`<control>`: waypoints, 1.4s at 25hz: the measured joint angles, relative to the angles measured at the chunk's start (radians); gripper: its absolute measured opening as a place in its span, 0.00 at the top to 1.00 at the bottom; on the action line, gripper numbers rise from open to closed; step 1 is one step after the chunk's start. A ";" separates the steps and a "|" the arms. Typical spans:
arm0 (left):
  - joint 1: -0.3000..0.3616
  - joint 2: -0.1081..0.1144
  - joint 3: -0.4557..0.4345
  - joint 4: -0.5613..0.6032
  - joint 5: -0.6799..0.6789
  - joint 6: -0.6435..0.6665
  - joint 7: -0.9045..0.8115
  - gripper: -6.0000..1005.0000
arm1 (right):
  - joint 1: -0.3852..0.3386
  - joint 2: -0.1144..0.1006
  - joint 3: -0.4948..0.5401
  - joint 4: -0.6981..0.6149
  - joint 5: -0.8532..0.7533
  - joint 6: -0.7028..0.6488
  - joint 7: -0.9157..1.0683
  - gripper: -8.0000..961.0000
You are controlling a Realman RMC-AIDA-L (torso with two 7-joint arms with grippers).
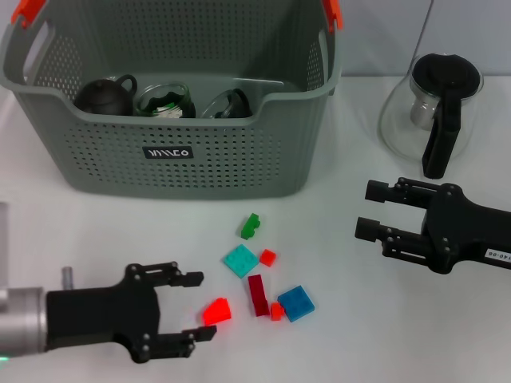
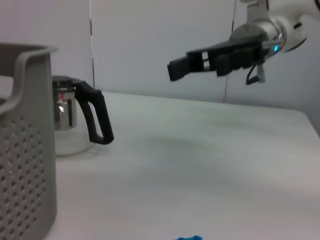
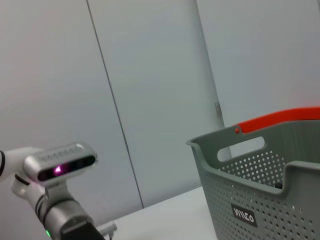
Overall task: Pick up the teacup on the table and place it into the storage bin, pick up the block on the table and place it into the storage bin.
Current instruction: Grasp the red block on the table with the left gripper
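Your left gripper [image 1: 194,306] sits low over the white table [image 1: 359,335] near its front edge, jaws spread wide, with the bright red plastic block [image 1: 216,310] lying between the two fingertips; the pictures do not let you tell whether either finger touches it.

Your right gripper [image 1: 369,210] hangs over the right side of the table, jaws open and holding nothing, fingers pointing toward the middle. From the left wrist view it shows raised above the tabletop [image 2: 180,67].

The large grey perforated plastic storage bin [image 1: 176,163] with orange handle clips stands at the back left of the table, its small black label facing you. Inside it, against the front wall, lie a dark round teapot [image 1: 105,95], a green-patterned glass cup [image 1: 164,101] and a clear glass cup [image 1: 226,104].

Loose blocks cluster on the table in front of the bin: a small green block [image 1: 251,227], a teal square tile [image 1: 240,260], a small red cube [image 1: 267,257], a dark red long bar [image 1: 257,294], a small orange-red block [image 1: 276,311] and a blue square tile [image 1: 296,302], the last three just beside one another.

A clear glass jug with a black lid and handle [image 1: 435,112] stands at the back right of the table
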 joint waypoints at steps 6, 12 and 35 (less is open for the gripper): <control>-0.023 -0.002 0.002 -0.106 0.005 -0.086 0.104 0.29 | 0.000 -0.001 0.000 0.000 0.000 0.001 0.000 0.30; -0.048 -0.001 0.004 -0.166 0.019 -0.173 0.110 0.30 | 0.000 -0.001 -0.002 0.000 0.000 0.001 0.000 0.30; -0.074 -0.004 0.003 -0.255 0.020 -0.339 0.176 0.47 | -0.004 -0.001 0.001 0.000 0.000 0.001 0.000 0.30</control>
